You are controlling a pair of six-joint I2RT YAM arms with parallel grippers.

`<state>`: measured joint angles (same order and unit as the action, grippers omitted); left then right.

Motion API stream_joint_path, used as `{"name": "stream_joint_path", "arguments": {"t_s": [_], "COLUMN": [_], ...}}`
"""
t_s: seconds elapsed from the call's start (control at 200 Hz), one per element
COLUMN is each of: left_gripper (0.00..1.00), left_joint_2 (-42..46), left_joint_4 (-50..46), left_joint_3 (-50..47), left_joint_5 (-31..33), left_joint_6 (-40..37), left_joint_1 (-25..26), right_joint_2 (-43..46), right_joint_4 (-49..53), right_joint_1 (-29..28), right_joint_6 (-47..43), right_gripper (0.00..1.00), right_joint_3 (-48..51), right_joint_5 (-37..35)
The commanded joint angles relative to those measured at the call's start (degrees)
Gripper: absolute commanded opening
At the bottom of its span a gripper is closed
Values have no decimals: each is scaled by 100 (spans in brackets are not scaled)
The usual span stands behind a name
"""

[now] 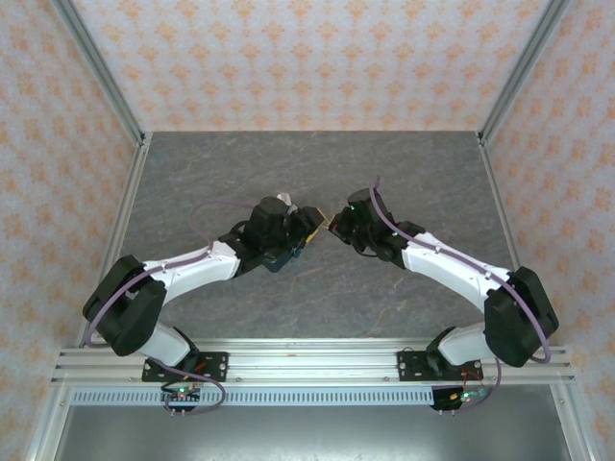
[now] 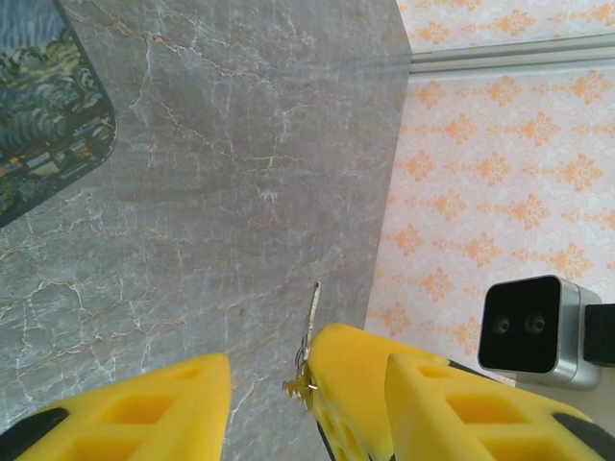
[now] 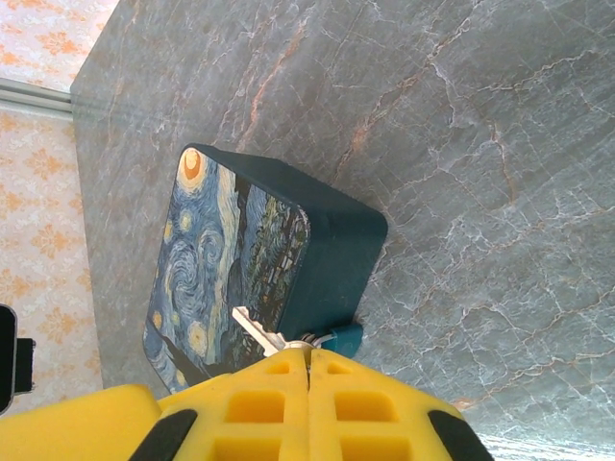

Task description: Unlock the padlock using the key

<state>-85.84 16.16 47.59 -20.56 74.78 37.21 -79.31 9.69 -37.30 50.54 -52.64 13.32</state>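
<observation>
Skid risk: right gripper (image 3: 309, 357) clamps the key (image 3: 288, 336) at bottom centre, left gripper (image 2: 307, 375) half-spread and empty, so one push could shove the unheld padlock (image 3: 240, 279) away.

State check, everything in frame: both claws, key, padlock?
left claw: open, jaws apart.
right claw: shut on the key.
key: pinched at its head end, blade bare and pointing out over the painted box, not inserted.
padlock: shackle hidden, so locked or not can't be told.
</observation>
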Motion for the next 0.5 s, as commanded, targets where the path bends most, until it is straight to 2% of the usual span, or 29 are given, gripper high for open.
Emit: {"name": "stream_joint_path", "arguments": {"t_s": [0.0,0.18,0.49], "left_gripper": [43,35,28], "left_joint_2": [-94,-228,-352], "left_joint_4": [238,300,303], "left_joint_3": [189,220,297], "left_joint_5": [156,214,266], "left_joint_6": [54,90,89], "left_joint_1": [80,115,128], "right_joint_2": [-27,-23,17], "right_joint_4": [19,-26,-75], "right_joint_1": [21,47,134], "right_joint_6": [37,45,54], "right_gripper": [0,0,0], "right_joint_3": [-128,-97,7], "right_joint_5": [-99,-64,21]}}
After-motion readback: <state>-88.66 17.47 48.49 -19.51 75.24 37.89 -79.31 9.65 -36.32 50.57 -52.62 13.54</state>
